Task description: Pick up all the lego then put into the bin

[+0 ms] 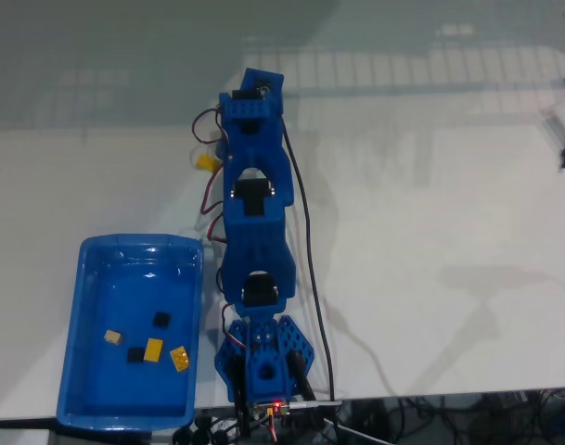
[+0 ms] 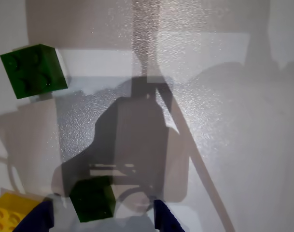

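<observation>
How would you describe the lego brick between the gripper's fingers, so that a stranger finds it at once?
In the wrist view, start at the two dark blue gripper fingertips at the bottom edge. Between them on the white table lies a small dark green plastic brick. Its neighbours are a yellow brick and another green brick higher up.

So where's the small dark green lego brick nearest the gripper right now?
In the wrist view the small dark green lego brick sits at the bottom edge, between the blue gripper fingertips, with a yellow plastic brick to its left.

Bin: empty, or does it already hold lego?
Not empty. In the fixed view the bin holds five small bricks on its floor: two yellow, two black, one tan.
</observation>
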Action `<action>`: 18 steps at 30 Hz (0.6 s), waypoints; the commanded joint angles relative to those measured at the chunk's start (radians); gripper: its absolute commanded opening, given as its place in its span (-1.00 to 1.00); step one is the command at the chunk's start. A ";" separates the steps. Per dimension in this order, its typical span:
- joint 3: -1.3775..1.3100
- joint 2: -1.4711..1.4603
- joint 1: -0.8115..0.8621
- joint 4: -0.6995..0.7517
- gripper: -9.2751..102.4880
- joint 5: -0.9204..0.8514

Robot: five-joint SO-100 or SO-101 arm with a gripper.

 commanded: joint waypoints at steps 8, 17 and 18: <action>-0.078 -0.028 -0.028 -0.008 -0.63 0.005; -0.078 -0.032 -0.029 -0.038 -0.83 0.021; -0.078 -0.025 -0.032 -0.037 -0.83 0.025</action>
